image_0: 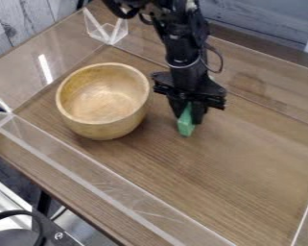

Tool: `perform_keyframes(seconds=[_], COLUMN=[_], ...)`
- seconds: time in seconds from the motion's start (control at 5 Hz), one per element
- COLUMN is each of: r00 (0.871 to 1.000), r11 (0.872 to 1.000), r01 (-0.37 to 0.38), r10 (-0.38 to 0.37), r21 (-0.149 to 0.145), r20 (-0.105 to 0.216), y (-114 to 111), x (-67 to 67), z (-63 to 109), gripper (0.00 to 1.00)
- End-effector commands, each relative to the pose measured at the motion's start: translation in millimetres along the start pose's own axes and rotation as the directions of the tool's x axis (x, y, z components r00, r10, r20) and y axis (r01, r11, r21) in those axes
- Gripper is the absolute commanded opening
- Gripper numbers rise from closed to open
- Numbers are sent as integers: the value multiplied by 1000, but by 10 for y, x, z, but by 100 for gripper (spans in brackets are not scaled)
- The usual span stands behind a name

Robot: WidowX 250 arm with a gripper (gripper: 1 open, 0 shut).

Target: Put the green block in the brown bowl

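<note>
1. We see one black robot arm (179, 38) that reaches down from the top of the picture onto a wooden table (246, 154).
2. The gripper (188, 111) points almost straight down, and its two fingers are closed partly, with the green block (187, 123) clamped between them.
3. The green block stands nearly upright; only its lower part shows under the fingers, and its lower end is at the table surface or just above it, we cannot tell which.
4. The brown bowl (105, 99) stands on the table to the left of the gripper in the picture, just beside it and not touching the block.
5. Clear plastic walls (66, 183) surround the table area.
</note>
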State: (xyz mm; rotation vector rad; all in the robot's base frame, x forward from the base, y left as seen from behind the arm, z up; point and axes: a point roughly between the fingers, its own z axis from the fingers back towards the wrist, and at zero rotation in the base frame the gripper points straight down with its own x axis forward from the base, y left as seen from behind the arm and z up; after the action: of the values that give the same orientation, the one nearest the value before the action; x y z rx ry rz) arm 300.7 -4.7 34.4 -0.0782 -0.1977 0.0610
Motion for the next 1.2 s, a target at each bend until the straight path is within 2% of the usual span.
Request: perform_keyframes(seconds=[0.0,0.4,1.0], r00=[996,996,999], r11=[999,996,1000], r01=[31,82,30], r10=[-32,-83,-30], r21=[11,45,6], r20=[85,22,32], y=[-42,-107,-66], x=[167,101,142], z=[153,75,159], gripper=[0,0,0])
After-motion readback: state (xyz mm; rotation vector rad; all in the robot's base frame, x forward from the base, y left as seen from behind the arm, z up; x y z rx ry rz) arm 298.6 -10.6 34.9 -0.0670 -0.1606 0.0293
